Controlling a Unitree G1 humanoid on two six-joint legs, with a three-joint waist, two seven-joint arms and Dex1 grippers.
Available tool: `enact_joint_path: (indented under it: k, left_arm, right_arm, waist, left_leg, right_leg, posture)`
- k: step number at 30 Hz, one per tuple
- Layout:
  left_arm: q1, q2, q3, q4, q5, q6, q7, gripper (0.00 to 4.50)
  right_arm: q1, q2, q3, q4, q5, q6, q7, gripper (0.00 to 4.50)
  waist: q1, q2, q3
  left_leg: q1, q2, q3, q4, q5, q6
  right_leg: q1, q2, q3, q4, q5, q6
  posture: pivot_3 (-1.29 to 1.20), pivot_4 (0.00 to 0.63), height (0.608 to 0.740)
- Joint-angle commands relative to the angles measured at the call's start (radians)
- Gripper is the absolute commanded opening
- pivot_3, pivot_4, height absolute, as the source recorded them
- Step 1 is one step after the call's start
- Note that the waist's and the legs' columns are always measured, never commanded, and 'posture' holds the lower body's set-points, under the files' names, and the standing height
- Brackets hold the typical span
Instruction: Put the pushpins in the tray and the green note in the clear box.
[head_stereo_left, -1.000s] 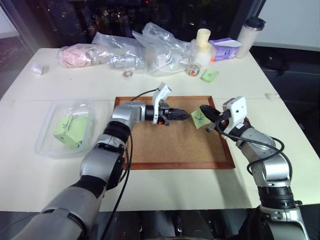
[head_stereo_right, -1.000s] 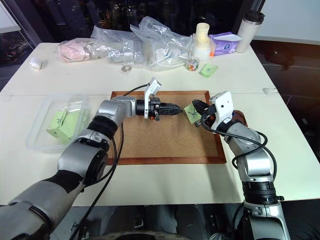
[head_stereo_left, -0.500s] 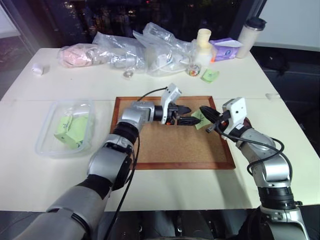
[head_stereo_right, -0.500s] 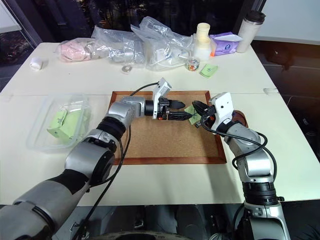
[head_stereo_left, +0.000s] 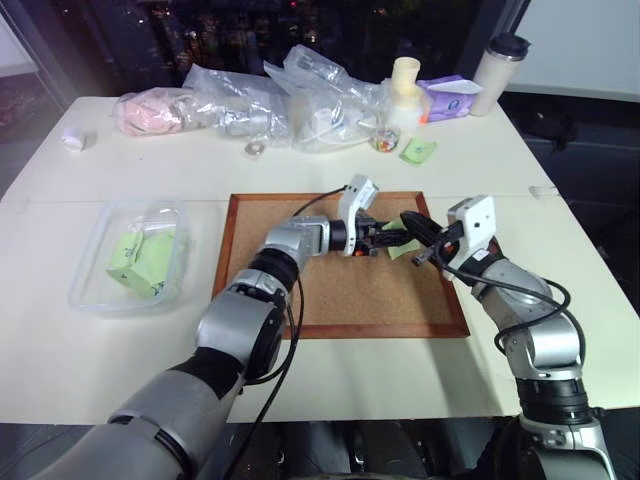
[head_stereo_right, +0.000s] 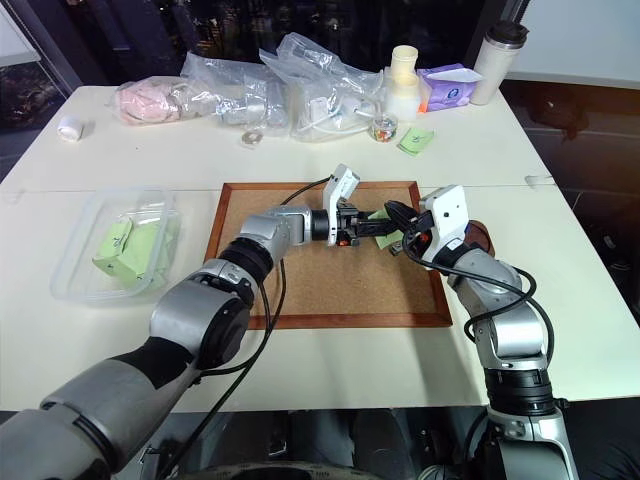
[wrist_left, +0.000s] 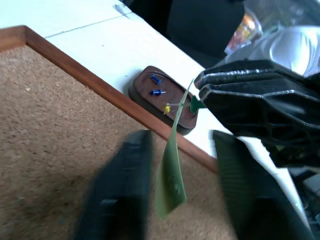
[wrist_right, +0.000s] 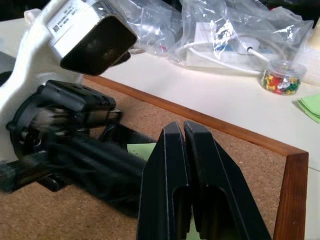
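Note:
The green note (wrist_left: 170, 175) hangs edge-on above the corkboard (head_stereo_left: 340, 290), pinned on a green pushpin (wrist_left: 196, 104). My right gripper (wrist_left: 200, 85) is shut on that pushpin; in the right wrist view its fingers (wrist_right: 172, 175) press together over the note (wrist_right: 142, 149). My left gripper (head_stereo_left: 392, 242) reaches in from the left, open, with one blurred finger (wrist_left: 122, 190) on each side of the note and neither touching it. Just off the board's edge, behind my right wrist, the tray (wrist_left: 145, 87) holds two blue pushpins (wrist_left: 158, 92) and a yellow one. The clear box (head_stereo_left: 85, 290) sits far left.
The clear box holds crumpled green papers (head_stereo_left: 140, 258). Along the table's back lie crinkled plastic bags (head_stereo_left: 300, 90), a small jar of coloured pins (head_stereo_left: 384, 140), a green paper (head_stereo_left: 418, 150), a white bottle (head_stereo_left: 405, 90), a purple pack (head_stereo_left: 450, 97) and a tumbler (head_stereo_left: 497, 72).
My left gripper has slid right across the corkboard to the note and spread its fingers around it. The right gripper has kept still with the pin and note.

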Motion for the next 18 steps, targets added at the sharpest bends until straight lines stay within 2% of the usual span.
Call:
enact_joint_path:
  k: [1, 6, 18]
  left_arm:
    - [-0.036, -0.009, 0.042, -0.018, -0.035, 0.023, -0.012, 0.05]
    - [-0.044, -0.006, 0.075, -0.015, -0.048, 0.082, 0.005, 0.02]
    - [-0.044, -0.001, 0.09, -0.033, -0.06, 0.153, 0.005, 0.02]
  right_arm:
    - [0.006, 0.018, -0.021, -0.034, 0.033, 0.006, -0.013, 0.0]
    - [0.0, 0.076, -0.099, -0.037, 0.158, 0.071, -0.046, 0.0]
    - [0.012, 0.119, -0.166, -0.041, 0.297, 0.129, -0.103, 0.0]
  waist:
    - [0.0, 0.0, 0.0]
    - [0.002, 0.0, 0.0]
    - [0.001, 0.0, 0.0]
  left_leg:
    - [0.0, 0.0, 0.0, 0.0, 0.0, 0.0]
    - [0.0, 0.0, 0.0, 0.0, 0.0, 0.0]
    - [0.0, 0.0, 0.0, 0.0, 0.0, 0.0]
  right_leg:
    - [0.0, 0.0, 0.0, 0.0, 0.0, 0.0]
    - [0.0, 0.0, 0.0, 0.0, 0.0, 0.0]
    - [0.0, 0.0, 0.0, 0.0, 0.0, 0.0]
  posture:
    - [0.0, 0.15, 0.734]
    - [0.0, 0.15, 0.734]
    - [0.0, 0.15, 0.734]
